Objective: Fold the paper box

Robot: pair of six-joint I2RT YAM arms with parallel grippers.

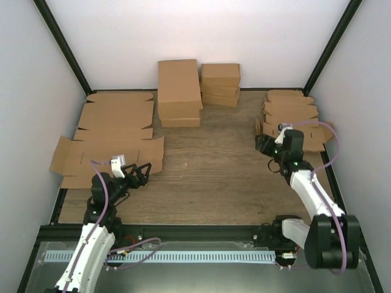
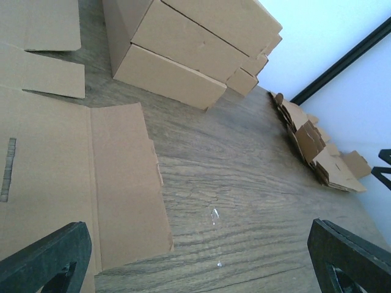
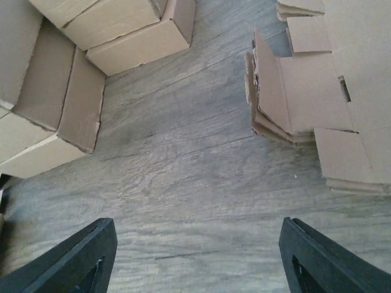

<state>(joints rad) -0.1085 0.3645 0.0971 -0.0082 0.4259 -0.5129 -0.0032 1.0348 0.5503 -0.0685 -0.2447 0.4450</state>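
Small plain brown die-cut paper box pieces lie flat in a stack [image 1: 292,115] at the back right of the wooden table. The stack also shows in the right wrist view [image 3: 305,101] and far off in the left wrist view [image 2: 317,152]. My right gripper [image 1: 264,144] is open and empty, just left of and in front of the stack, over bare wood [image 3: 204,259]. My left gripper [image 1: 139,174] is open and empty at the front left, far from the stack, over the edge of a large sheet [image 2: 198,262].
Large flat cardboard sheets [image 1: 113,131] cover the left side and show in the left wrist view [image 2: 61,171]. Bigger folded brown boxes stand at the back centre [image 1: 179,91] with a smaller pile beside them [image 1: 220,84]. Black frame posts and white walls enclose the table.
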